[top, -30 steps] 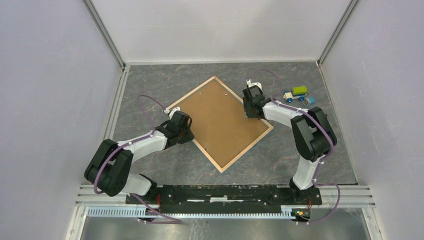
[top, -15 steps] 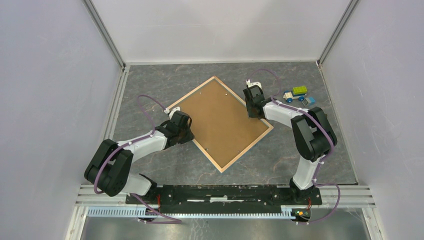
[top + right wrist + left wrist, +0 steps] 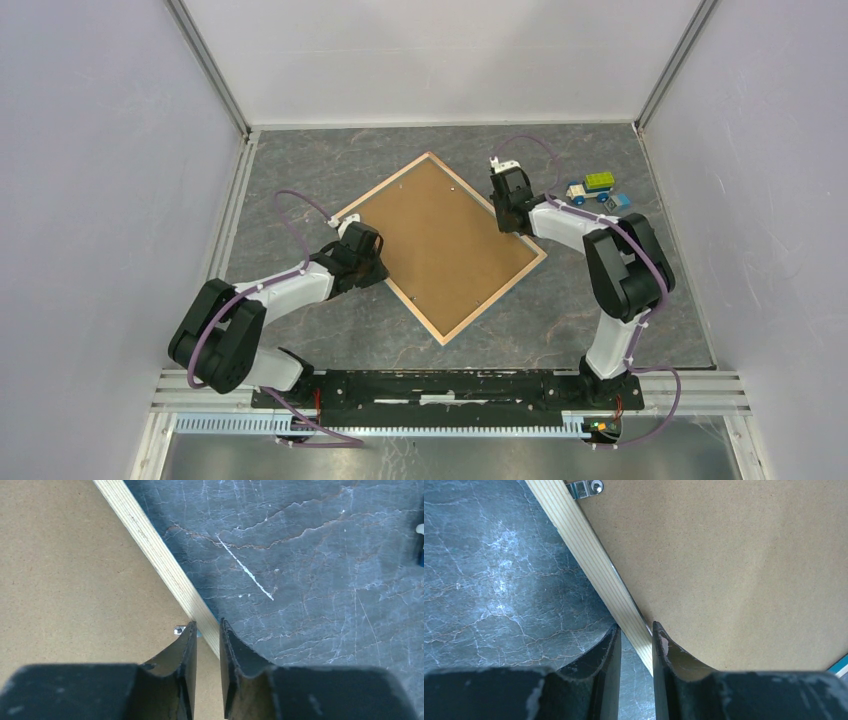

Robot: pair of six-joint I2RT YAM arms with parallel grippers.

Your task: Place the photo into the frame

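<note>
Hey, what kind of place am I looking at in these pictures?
Most likely a robot test cell in a lab: plain pale walls on metal posts box in a grey marble-look table, and the left arm and right arm are bolted to a rail at its near edge.

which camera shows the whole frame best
The top view: it shows the whole frame, lying back-up with three corners visible. Each wrist view catches only a short strip of its wooden rim beside the brown backing board.

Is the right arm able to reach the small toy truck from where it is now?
Probably yes: the toy truck lies close beside the right pincer, and nothing stands between them.
</note>
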